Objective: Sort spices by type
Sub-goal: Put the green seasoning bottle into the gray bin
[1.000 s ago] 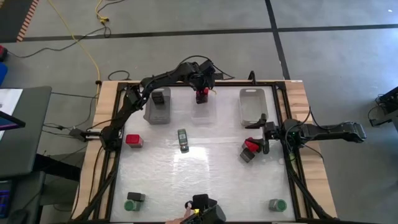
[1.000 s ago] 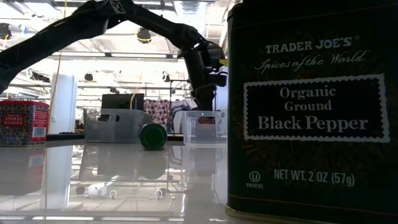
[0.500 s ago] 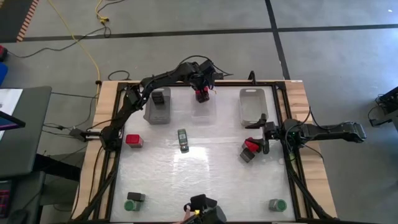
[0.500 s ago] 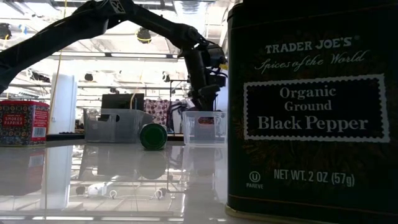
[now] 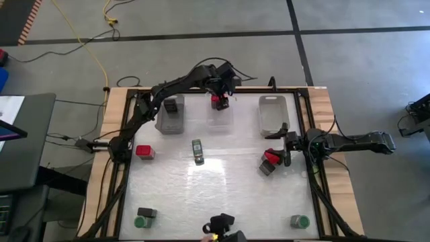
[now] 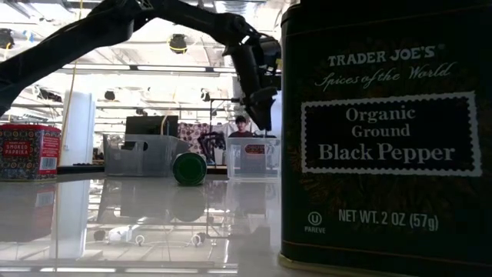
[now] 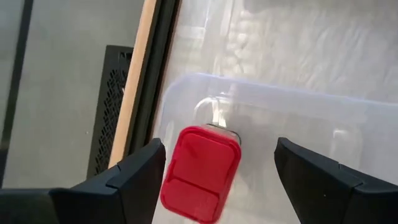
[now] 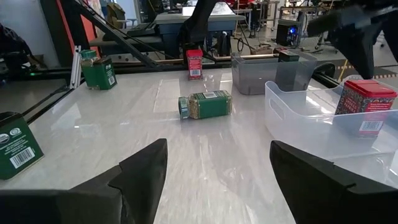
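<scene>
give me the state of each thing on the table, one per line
left gripper: open, above the middle bin
red tin: upright in the middle bin
right gripper: open, idle at the right edge
green-lidded jar: on its side, mid-table
right bin: empty

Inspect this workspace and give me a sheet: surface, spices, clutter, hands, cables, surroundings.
Surface: glossy white tabletop in a wooden frame.
Job's things: red square tin inside the middle clear plastic bin; black rectangular box inside the left clear plastic bin; green-lidded glass jar lying on its side mid-table; more containers loose around the edges.
Clutter: nothing seen.
Hands: left hand open above the middle bin, not touching the tin; right hand open, low at the table's right side.
Cables: yellow cable on the floor beyond the table.
Surroundings: grey floor; a person beyond the table.
</scene>
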